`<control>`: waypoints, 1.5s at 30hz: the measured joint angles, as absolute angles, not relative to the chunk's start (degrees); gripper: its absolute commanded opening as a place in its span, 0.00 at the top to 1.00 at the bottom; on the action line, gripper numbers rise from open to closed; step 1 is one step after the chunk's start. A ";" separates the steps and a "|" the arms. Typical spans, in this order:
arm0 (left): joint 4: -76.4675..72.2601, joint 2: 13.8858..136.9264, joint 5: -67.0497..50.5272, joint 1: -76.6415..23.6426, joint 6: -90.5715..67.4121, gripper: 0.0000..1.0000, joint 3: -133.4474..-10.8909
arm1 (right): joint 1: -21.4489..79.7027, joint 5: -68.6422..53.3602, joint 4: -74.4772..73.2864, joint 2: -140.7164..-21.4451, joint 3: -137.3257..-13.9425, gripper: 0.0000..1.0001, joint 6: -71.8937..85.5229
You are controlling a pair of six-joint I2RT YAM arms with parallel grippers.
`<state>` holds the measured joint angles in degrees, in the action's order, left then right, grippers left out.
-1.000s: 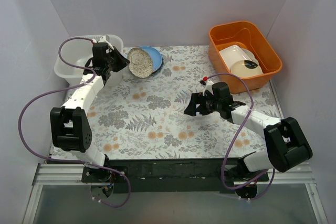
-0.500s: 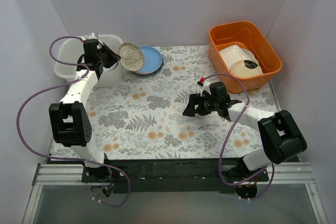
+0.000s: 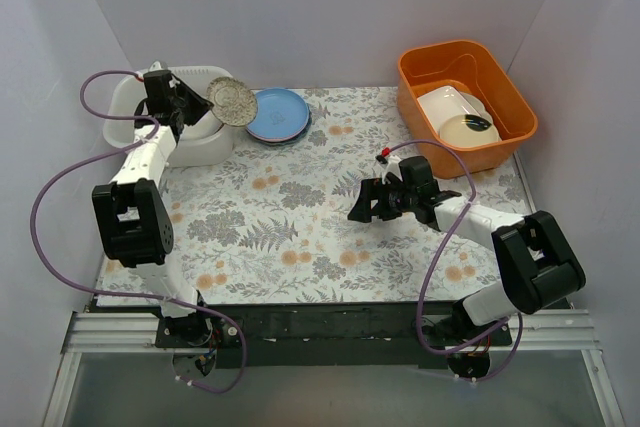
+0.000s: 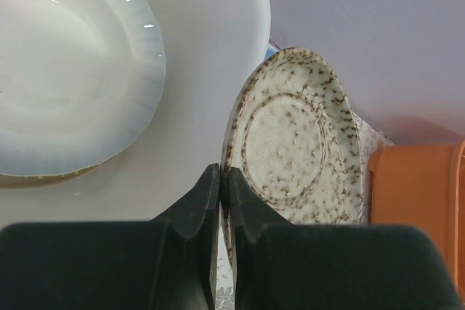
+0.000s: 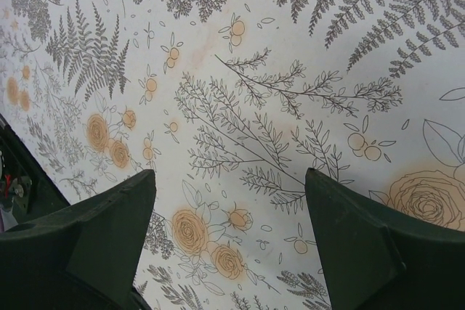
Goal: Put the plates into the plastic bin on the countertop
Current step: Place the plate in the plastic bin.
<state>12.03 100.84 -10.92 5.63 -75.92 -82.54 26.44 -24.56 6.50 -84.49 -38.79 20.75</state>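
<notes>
My left gripper (image 3: 203, 104) is shut on the rim of a cream brown-speckled plate (image 3: 232, 101) and holds it tilted in the air at the right edge of the translucent white plastic bin (image 3: 116, 130). In the left wrist view the gripper (image 4: 220, 173) pinches that plate (image 4: 294, 143) beside the bin's wall (image 4: 218, 41). A cream plate with a pale blue rim (image 4: 65, 70) lies inside the bin. A blue plate (image 3: 279, 114) lies on the fern-printed countertop (image 3: 300, 237) to the right of the bin. My right gripper (image 3: 364, 205) is open and empty above the countertop (image 5: 240, 107).
An orange tub (image 3: 430, 53) stands at the back right, holding a white rectangular dish (image 3: 447, 102) and a cream dish with a black blob (image 3: 470, 130). Its orange side shows in the left wrist view (image 4: 418, 201). White walls close in the countertop on three sides.
My left arm has swung the speckled plate left and back, from over the blue plate to the bin's right edge. The right arm has barely moved.
</notes>
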 measured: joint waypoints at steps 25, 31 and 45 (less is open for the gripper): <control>11.92 103.00 -5.96 7.31 -79.18 1.00 -83.55 | 26.44 -25.36 7.88 -82.91 -38.46 0.10 20.82; 12.84 102.98 -3.51 8.95 -79.35 1.00 -83.55 | 26.44 -26.06 7.92 -83.11 -38.46 0.10 20.82; 12.91 102.61 -0.95 13.04 -81.03 1.00 -83.50 | 26.44 -25.21 6.94 -79.18 -38.46 0.10 20.73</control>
